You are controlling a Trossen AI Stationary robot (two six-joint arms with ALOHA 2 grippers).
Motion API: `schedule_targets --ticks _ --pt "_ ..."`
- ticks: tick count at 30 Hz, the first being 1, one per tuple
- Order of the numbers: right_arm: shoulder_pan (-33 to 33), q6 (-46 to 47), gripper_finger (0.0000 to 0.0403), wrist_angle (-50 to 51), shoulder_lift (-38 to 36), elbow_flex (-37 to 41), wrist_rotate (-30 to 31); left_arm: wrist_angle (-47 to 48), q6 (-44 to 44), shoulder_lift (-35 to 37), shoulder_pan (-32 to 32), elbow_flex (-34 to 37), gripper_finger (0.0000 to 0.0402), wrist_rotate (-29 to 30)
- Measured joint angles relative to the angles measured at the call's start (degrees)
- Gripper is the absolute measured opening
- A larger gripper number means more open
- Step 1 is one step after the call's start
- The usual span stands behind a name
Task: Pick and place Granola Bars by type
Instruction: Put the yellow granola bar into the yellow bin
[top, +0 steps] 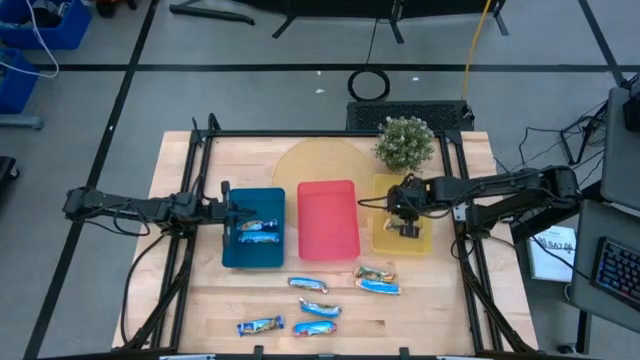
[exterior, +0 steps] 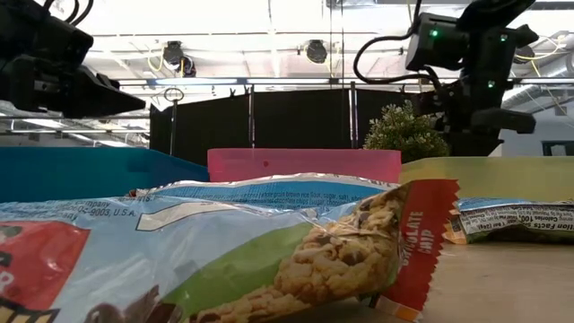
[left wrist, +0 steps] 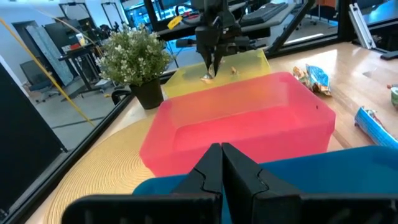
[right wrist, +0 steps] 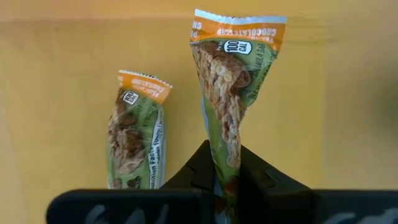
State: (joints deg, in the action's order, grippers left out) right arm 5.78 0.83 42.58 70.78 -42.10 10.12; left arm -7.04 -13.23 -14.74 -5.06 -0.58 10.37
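My right gripper (top: pixel 408 228) hangs over the yellow tray (top: pixel 428 243), shut on a green-and-brown granola bar (right wrist: pixel 235 93). A second green bar (right wrist: pixel 135 134) lies flat on the yellow tray's floor beside it. Two blue bars (top: pixel 257 231) lie in the blue tray (top: pixel 252 255). The red tray (top: pixel 328 218) stands between the two. Several more bars, blue and green, lie loose on the table near its front edge (top: pixel 318 300). My left gripper (left wrist: pixel 221 158) is shut, level at the blue tray's left side, holding nothing. My right gripper pinches one end of the green bar (right wrist: pixel 225 163) between its two fingers (right wrist: pixel 200 167), coming from above and pointing steeply down. The bar sticks out sideways from the fingers, its orange sealed end (right wrist: pixel 239 28) well above the yellow tray's floor.
A small potted plant (top: pixel 405 143) stands just behind the yellow tray, close to my right arm. A round woven mat (top: pixel 312 165) lies behind the red tray. One bar (exterior: pixel 269 251) lies right in front of the low camera and blocks much of that view.
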Motion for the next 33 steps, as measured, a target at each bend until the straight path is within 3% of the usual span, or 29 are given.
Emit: schedule_targets --ticks 8,18,25,33 --pt "2.3 1.9 0.0022 -0.4 1.1 0.0 -1.3 -0.2 0.0 0.0 0.0 0.0 0.001 0.0" --pt "4.9 4.0 0.0034 -0.3 8.1 0.0 -3.0 -0.1 0.0 0.0 0.0 0.0 0.001 0.0" --pt "5.1 2.6 0.0022 -0.5 10.2 0.0 -4.2 0.0 0.0 0.0 0.0 0.0 0.001 0.0" --pt "5.1 2.9 0.0101 0.1 5.8 0.0 -4.1 1.4 0.0 0.0 0.0 0.0 0.001 0.1"
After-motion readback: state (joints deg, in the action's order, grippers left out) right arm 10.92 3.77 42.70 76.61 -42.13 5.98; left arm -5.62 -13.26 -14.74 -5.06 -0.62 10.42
